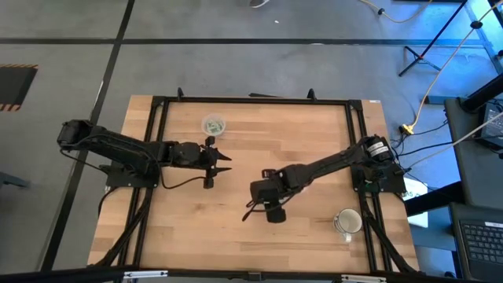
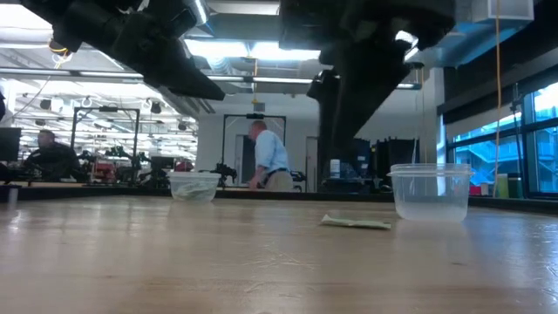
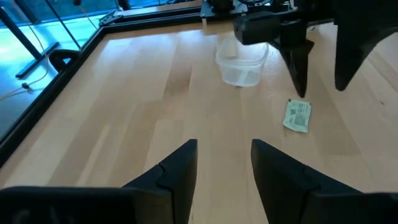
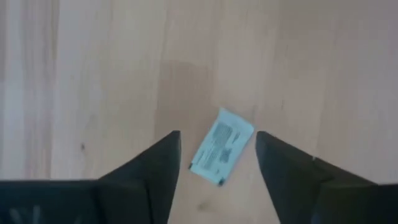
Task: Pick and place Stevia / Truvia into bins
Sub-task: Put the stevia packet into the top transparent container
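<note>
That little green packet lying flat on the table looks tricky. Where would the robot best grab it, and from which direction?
Probably from straight above, pinching across the packet's narrow width near its middle. It lies flat on the bare table, so no side approach could get under it. The right gripper hangs open above it, one finger off each long edge.
</note>
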Available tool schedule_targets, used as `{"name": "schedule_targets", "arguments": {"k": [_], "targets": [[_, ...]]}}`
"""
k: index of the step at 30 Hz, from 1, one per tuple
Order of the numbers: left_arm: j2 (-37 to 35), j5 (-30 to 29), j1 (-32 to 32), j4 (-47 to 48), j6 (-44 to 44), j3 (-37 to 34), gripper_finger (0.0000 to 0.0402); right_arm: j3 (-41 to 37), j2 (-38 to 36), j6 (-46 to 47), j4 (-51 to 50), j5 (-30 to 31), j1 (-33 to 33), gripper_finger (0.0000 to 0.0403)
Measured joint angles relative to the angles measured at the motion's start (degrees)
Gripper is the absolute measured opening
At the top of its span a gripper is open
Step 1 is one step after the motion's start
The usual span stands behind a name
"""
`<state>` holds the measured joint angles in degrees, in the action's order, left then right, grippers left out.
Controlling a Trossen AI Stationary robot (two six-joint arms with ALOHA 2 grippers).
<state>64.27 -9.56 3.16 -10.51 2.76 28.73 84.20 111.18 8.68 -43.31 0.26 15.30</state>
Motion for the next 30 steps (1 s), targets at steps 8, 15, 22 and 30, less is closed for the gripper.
{"name": "schedule_targets", "arguments": {"k": [8, 15, 22, 30], "targets": [[0.00, 0.00, 0.00, 0.11, -0.48, 0.00, 0.0146, -5.52, 0.00, -4.58, 5.06, 0.01, -2.15, 0.0226], [0.00, 0.00, 0.00, 0.24, -0.50, 0.00, 0.0146, -8.27, 0.00, -3.94, 9.12, -1.66, -4.88, 0.0226], [-0.02, 0.00, 0.00, 1.29, -0.52, 0.00, 0.0146, -10.19, -0.02, 0.26, 10.24, -4.41, -3.12, 0.0226], [-0.02, 0.00, 0.00, 1.54, -0.52, 0.00, 0.0146, -11.51, -0.01, 6.79, 11.53, 0.29, -0.75, 0.0226]]}}
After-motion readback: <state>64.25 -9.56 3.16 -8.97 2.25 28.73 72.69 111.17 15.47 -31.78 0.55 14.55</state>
